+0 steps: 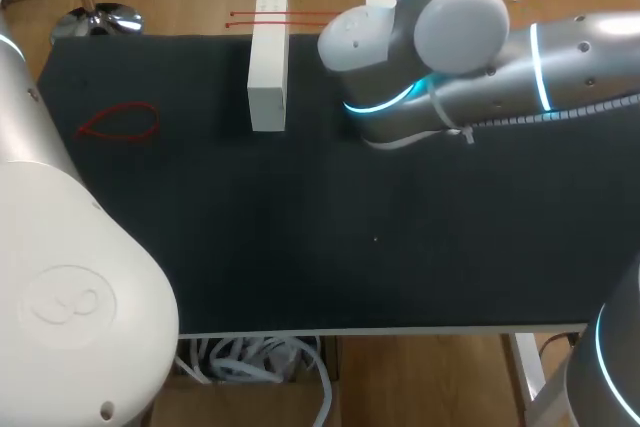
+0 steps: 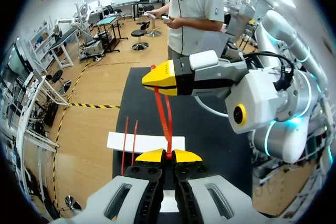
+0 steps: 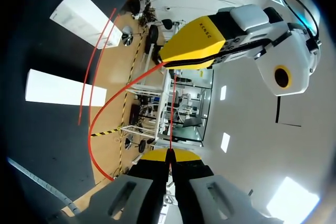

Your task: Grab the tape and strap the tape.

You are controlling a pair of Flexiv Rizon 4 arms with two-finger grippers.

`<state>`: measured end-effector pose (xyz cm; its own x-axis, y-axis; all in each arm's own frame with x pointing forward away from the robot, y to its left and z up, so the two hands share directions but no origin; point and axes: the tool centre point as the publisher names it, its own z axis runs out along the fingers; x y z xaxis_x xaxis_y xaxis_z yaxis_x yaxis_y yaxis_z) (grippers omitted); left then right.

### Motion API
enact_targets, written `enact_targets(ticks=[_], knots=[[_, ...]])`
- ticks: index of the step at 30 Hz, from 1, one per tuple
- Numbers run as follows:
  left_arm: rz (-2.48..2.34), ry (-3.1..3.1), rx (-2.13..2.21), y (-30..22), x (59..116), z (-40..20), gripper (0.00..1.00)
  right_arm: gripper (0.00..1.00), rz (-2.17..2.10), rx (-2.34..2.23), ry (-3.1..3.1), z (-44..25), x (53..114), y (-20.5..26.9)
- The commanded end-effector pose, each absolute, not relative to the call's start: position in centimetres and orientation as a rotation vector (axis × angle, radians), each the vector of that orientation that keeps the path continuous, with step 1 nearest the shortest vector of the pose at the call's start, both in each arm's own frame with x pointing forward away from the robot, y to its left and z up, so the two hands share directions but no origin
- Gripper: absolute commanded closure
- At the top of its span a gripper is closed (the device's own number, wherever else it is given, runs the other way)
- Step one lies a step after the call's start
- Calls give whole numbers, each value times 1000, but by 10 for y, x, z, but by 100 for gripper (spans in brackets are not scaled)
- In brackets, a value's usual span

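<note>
The red tape (image 2: 161, 116) stretches lengthwise from the left gripper (image 2: 168, 156), pinched shut on one end, straight ahead to the right gripper (image 3: 169, 155), clamped on the other

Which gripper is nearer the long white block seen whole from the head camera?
Probably left. The left gripper holds the red tie above the white block; the right gripper grips its other end about as high, farther from the block.
</note>
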<state>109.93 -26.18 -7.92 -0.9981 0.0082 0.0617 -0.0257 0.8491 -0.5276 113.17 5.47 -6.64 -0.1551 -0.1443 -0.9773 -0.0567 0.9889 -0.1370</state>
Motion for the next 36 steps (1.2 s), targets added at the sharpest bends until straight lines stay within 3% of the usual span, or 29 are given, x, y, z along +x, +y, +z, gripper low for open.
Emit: enact_targets(ticks=[1, 36], knots=[[788, -2961, 20, -264, 1103, -75, 100, 100, -76, -158, 1743, -64, 1129, 52], [399, -2999, 75, -269, 1107, -66, 100, 100, -71, -158, 1752, -67, 1132, 55]])
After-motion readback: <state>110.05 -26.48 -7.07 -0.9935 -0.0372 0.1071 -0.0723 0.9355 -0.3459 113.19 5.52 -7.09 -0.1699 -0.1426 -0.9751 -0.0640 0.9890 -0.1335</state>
